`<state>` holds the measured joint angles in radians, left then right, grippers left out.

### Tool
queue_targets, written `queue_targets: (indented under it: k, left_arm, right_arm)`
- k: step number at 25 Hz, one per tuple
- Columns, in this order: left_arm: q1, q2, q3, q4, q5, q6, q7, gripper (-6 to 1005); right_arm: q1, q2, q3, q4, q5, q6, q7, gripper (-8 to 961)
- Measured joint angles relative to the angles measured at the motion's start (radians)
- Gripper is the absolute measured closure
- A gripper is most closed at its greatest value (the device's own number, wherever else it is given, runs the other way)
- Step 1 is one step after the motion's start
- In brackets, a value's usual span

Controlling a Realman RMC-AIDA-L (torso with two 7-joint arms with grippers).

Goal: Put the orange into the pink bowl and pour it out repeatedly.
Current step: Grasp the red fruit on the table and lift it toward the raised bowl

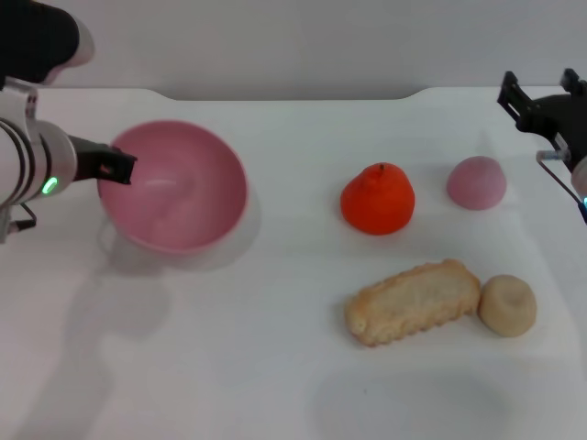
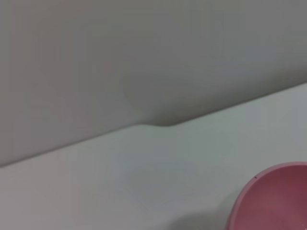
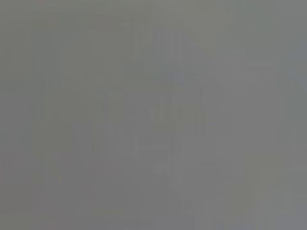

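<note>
We see the left tool (image 1: pixel 117 168) clamped on the near-left rim of the pink bowl (image 1: pixel 179 192), which is held up above the white table (image 1: pixel 229 357) and holds nothing. The orange (image 1: pixel 377 199) stands on the table to the right of the bowl, well apart from it. Beside it lies a pink-mauve ball (image 1: pixel 476 182); nearer us lie a bread piece (image 1: pixel 413 301) and a beige ball (image 1: pixel 508 304), touching. The right tool (image 1: pixel 543 99) hovers at the far right, fingers apart. We can read no writing or labels anywhere.
</note>
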<state>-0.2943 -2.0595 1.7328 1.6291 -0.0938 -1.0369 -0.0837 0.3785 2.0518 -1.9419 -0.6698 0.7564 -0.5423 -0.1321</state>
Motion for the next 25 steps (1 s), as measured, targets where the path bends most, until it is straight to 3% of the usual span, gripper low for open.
queue_targets:
  k: [6, 13, 19, 25]
  left_arm:
    - [0.009, -0.001, -0.007, 0.049, 0.028, -0.001, -0.005, 953]
    - [0.004, -0.002, -0.015, 0.043, 0.031, 0.02, -0.015, 953]
    - [-0.001, -0.002, -0.015, 0.04, 0.031, 0.035, -0.025, 953]
    - [-0.004, -0.002, -0.015, 0.036, 0.033, 0.043, -0.031, 953]
  right_arm:
    - [-0.071, 0.017, 0.178, -0.301, -0.218, 0.406, -0.002, 141]
    - [-0.001, 0.014, 0.344, -0.573, -0.28, 1.073, -0.005, 143]
    - [0.061, 0.021, 0.344, -0.644, -0.327, 1.305, -0.009, 144]
    - [0.063, 0.025, 0.283, -0.641, -0.322, 1.327, 0.019, 146]
